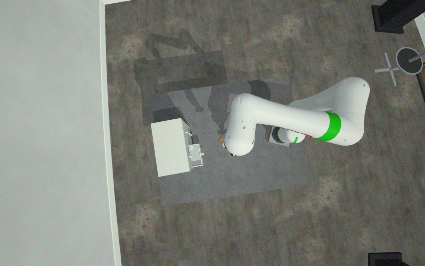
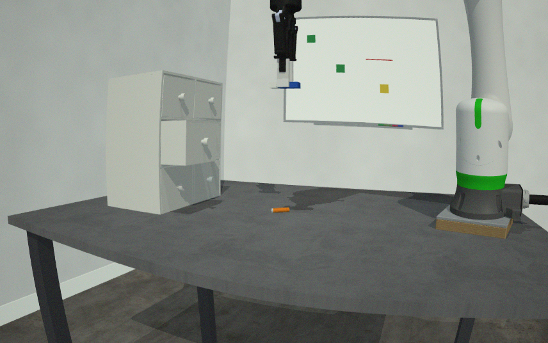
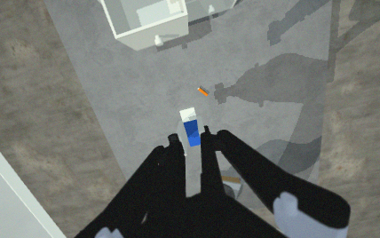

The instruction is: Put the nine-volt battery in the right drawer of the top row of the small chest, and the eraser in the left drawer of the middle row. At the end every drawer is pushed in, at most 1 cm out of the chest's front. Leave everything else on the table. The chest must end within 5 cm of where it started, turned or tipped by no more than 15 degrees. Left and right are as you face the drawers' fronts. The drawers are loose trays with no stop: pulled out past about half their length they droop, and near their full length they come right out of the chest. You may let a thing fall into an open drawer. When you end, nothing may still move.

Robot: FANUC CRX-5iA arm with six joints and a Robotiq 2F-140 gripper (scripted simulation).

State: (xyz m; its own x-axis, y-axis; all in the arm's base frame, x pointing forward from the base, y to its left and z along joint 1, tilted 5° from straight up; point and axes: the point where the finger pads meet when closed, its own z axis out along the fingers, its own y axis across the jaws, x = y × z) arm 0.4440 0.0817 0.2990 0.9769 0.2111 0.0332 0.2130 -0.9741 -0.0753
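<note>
The 1 gripper (image 2: 284,76) (image 3: 192,125) points straight down, high up, its 2 fingers closed on something.
</note>
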